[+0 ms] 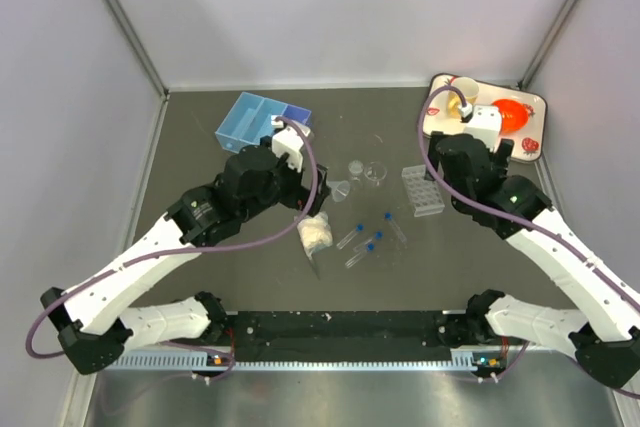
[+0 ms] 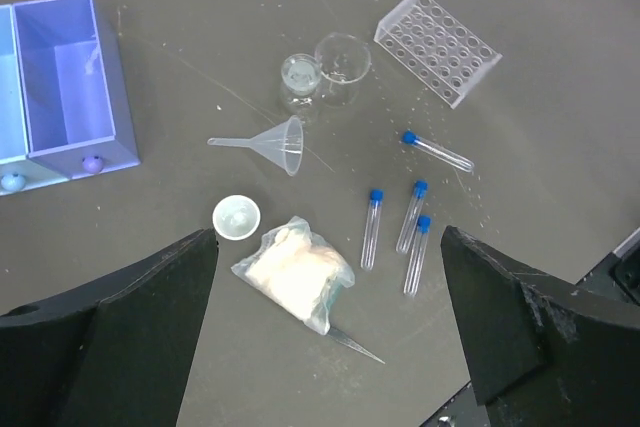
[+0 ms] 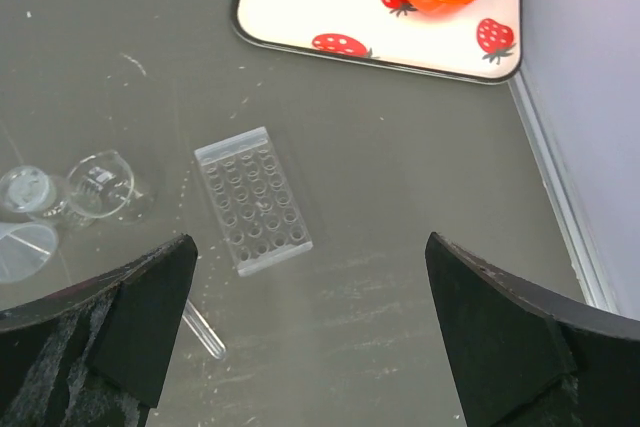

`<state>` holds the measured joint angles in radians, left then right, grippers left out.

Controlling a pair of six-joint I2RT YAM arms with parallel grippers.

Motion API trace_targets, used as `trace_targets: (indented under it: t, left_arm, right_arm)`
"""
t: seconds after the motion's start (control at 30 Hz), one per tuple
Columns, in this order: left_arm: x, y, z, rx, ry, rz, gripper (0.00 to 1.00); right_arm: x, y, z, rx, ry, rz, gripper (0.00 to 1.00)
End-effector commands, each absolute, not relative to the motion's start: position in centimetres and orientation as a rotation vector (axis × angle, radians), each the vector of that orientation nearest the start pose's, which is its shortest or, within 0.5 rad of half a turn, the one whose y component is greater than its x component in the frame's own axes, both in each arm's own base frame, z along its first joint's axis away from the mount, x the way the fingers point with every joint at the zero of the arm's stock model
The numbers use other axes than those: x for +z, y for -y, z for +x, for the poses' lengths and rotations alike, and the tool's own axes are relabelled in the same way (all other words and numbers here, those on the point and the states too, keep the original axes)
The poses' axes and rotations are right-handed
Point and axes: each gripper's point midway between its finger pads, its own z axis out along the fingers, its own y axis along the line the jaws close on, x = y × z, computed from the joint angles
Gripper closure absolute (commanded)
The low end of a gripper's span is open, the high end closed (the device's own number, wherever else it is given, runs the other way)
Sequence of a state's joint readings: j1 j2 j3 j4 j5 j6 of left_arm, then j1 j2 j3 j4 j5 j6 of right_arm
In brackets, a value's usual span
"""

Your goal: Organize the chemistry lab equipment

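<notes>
Both sets of jaws are spread wide, with nothing gripped or touched. Left gripper [image 2: 328, 239] is held above the bag of white material [image 2: 295, 274] and blue-capped tubes [image 2: 371, 229] at mid-desk; right gripper [image 3: 308, 242] is held over the tube rack [image 3: 252, 200], toward the right edge.

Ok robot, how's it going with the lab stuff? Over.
Left gripper open, empty. Right gripper open, empty. Four blue-capped tubes lying loose, none in rack. Bag and funnel close beside them.
</notes>
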<state>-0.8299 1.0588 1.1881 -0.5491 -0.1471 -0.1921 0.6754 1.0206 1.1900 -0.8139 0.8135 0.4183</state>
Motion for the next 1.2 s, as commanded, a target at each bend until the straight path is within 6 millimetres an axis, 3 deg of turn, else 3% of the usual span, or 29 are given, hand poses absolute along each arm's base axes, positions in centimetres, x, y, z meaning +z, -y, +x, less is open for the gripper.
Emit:
trace_targets:
  t: [0.0, 0.13, 0.3, 0.43, 0.53, 0.8, 1.0, 1.17]
  left_arm:
    - [30.3, 23.6, 24.0, -0.408, -1.928, 0.576, 0.01]
    - [29.9, 22.3, 26.5, -0.262, -1.93, 0.428, 0.01]
    - [29.5, 24.6, 27.2, -0.323, -1.883, 0.534, 0.01]
    - [25.6, 26.7, 27.6, -0.3, -1.969, 0.685, 0.01]
    - [23.0, 28.2, 26.5, -0.363, -2.018, 0.809, 0.01]
    - [17.9, 29.8, 23.3, -0.457, -2.133, 0.941, 0.04]
    - [13.2, 31.4, 21.2, -0.476, -2.234, 0.999, 0.13]
    - [10.7, 32.6, 20.8, -0.475, -2.243, 1.03, 0.23]
  right_arm:
    - [30.5, -5.0, 26.3, -0.226, -1.938, 0.255, 0.01]
    - [30.3, -5.3, 25.6, -0.17, -1.953, 0.224, 0.01]
    - [30.0, -5.2, 25.3, -0.162, -1.954, 0.214, 0.01]
    - [29.3, -5.9, 25.4, -0.154, -1.985, 0.145, 0.01]
    - [28.3, -6.6, 25.5, -0.134, -2.014, 0.113, 0.01]
    - [24.0, -8.6, 25.4, -0.086, -2.14, 0.049, 0.01]
    - [23.1, -9.2, 25.1, -0.059, -2.168, 0.037, 0.01]
    - [22.6, -9.1, 24.7, -0.045, -2.175, 0.035, 0.01]
